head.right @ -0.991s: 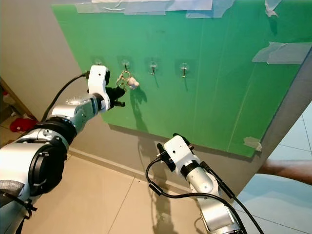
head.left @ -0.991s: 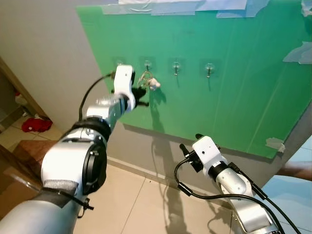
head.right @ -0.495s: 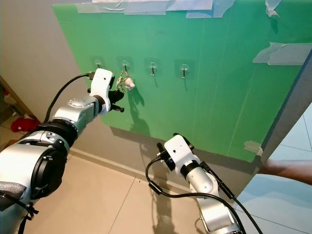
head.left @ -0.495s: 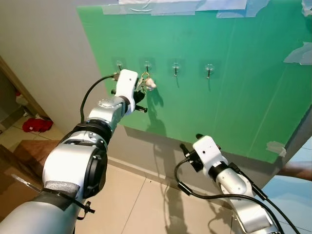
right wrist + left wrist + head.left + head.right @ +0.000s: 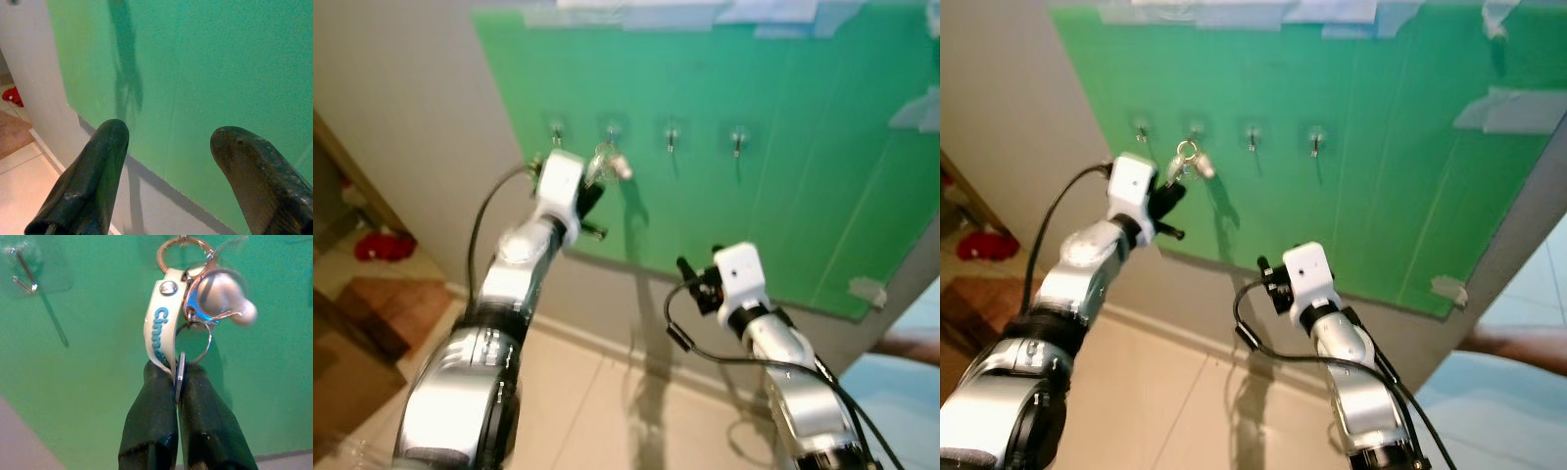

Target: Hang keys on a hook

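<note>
Left wrist view: the left gripper (image 5: 178, 382) is seen clamped on a flat silver key blade, the two black fingers (image 5: 151, 431) pressed together around it. Above the fingers, the bunch of keys with a white printed strap, copper-coloured rings and a small white figurine charm (image 5: 195, 308) is held up against the green board (image 5: 98, 382). The top ring sits at the second metal hook from the board's left edge (image 5: 612, 130); whether it is actually over the hook cannot be told. A neighbouring clear-backed metal hook (image 5: 24, 276) is seen beside it, bare.

From the head views, the left arm is raised toward the upper left part of the board, keys (image 5: 607, 166) touching or just off its surface. The right gripper (image 5: 168, 142) is held lower, near the board's bottom edge, with jaws wide open and nothing between them. Two further bare hooks (image 5: 672, 136) (image 5: 737, 141) are seen just to the right of the keys. Pale tape strips (image 5: 1234, 12) are seen along the board's top edge.
</note>
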Robot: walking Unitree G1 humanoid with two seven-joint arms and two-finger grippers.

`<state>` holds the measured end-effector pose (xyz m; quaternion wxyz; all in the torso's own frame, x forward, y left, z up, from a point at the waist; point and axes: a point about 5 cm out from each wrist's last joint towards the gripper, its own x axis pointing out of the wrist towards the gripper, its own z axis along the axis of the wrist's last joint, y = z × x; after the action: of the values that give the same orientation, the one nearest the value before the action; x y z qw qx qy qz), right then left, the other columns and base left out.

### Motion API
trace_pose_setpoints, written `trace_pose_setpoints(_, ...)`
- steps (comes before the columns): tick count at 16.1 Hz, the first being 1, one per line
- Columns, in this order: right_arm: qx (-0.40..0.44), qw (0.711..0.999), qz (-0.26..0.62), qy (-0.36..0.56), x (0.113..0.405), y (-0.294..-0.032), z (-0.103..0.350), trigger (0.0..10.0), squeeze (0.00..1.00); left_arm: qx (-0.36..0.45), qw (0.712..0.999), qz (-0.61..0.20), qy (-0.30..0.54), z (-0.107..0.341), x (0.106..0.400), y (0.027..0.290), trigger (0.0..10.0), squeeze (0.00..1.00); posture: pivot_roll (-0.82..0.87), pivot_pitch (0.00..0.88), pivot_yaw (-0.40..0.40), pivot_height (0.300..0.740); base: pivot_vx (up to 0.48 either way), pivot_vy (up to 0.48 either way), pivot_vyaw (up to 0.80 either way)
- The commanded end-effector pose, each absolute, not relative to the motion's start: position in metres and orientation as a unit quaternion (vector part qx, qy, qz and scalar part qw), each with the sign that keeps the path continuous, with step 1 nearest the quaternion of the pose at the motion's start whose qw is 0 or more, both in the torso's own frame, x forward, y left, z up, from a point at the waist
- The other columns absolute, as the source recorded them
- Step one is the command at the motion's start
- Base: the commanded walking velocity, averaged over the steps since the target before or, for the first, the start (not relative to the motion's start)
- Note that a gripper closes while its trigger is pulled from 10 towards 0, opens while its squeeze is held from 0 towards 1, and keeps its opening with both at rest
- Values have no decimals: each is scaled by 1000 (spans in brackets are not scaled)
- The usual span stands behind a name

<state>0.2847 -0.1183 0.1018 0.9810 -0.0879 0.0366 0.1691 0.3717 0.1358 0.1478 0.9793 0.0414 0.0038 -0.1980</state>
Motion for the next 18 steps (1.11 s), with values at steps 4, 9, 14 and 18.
trace_pose_setpoints(4,-56,986,155,17,293,-118,110,10000,0,29,986,-159,-33,144,323,150,0,0,-57,0,64,740,0,0,0)
trace_pose_setpoints(9,-55,984,167,22,296,-111,106,10000,0,44,983,-176,-26,148,291,143,0,0,-36,0,54,740,0,0,0)
trace_pose_setpoints(14,-57,984,165,24,293,-113,103,10000,0,61,984,-169,-4,149,291,141,0,0,-54,0,64,740,0,0,0)
trace_pose_setpoints(18,-61,984,162,29,289,-116,101,10000,0,74,986,-150,-12,154,297,145,10000,1000,-65,0,66,740,0,0,0)
